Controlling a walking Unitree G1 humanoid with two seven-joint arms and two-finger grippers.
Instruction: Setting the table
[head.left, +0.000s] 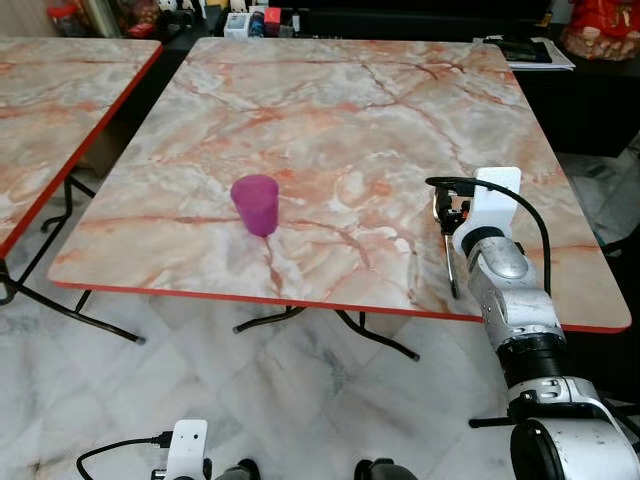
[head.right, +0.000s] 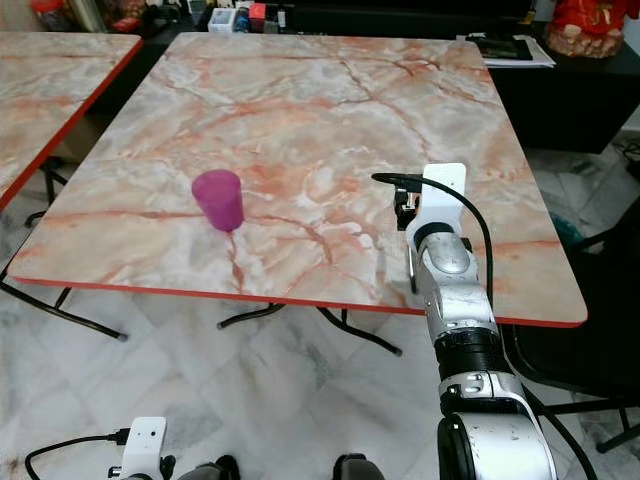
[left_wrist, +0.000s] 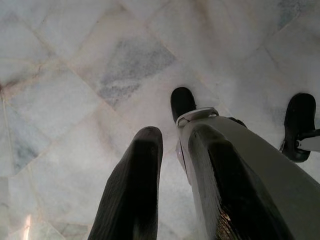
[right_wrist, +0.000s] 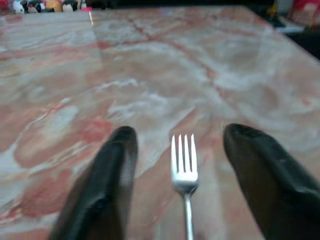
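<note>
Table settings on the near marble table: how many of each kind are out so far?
Cups: 1, the purple cup, standing upright.
Forks: 1, the fork, lying flat between the open fingers of the right end effector, untouched by either.
Total: 2 on the marble table.

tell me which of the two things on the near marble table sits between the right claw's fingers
The silver metal fork, lying flat between the open right claw's fingers; the purple plastic cup stands well to its left.
</note>
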